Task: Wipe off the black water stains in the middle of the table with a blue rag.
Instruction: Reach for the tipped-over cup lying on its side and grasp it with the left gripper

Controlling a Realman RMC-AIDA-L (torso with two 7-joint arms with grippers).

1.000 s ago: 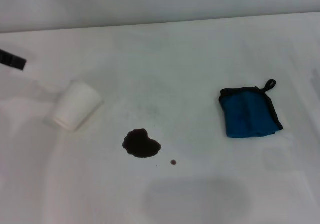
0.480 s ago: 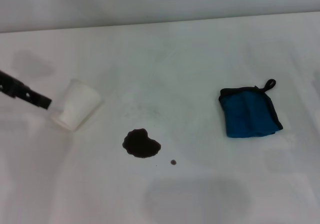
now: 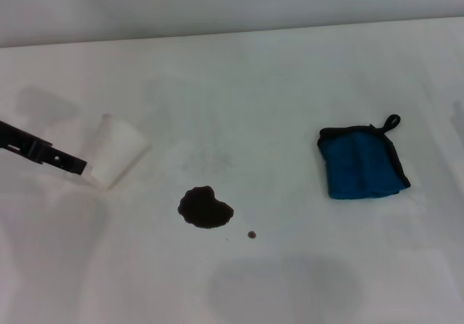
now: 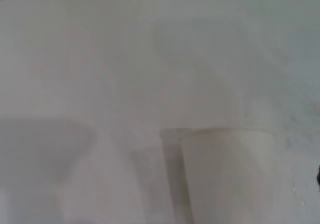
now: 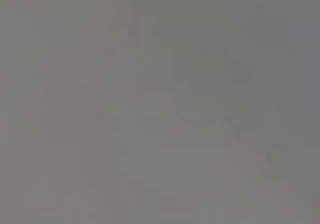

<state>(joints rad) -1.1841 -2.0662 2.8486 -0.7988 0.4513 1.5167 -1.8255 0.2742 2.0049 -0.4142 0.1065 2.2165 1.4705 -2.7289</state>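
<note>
The black water stains [image 3: 206,207] are a dark blotch with one tiny dot [image 3: 251,234] near the middle of the white table [image 3: 261,85]. The blue rag [image 3: 361,162] lies folded at the right, with its black loop at the far corner. My left gripper [image 3: 69,163] shows as a thin black bar coming in from the left edge. Its tip is at the base of the pale cup [image 3: 112,154], far from the rag and the stain. My right gripper is out of view. The right wrist view is a blank grey.
The pale cup lies on its side left of the stain and also shows close up in the left wrist view [image 4: 225,176]. The table's far edge [image 3: 232,32] meets a grey wall.
The left gripper's black bar has moved in from the left edge, down and to the right, up to the cup's base. The rag, the stain and the cup have not moved.
</note>
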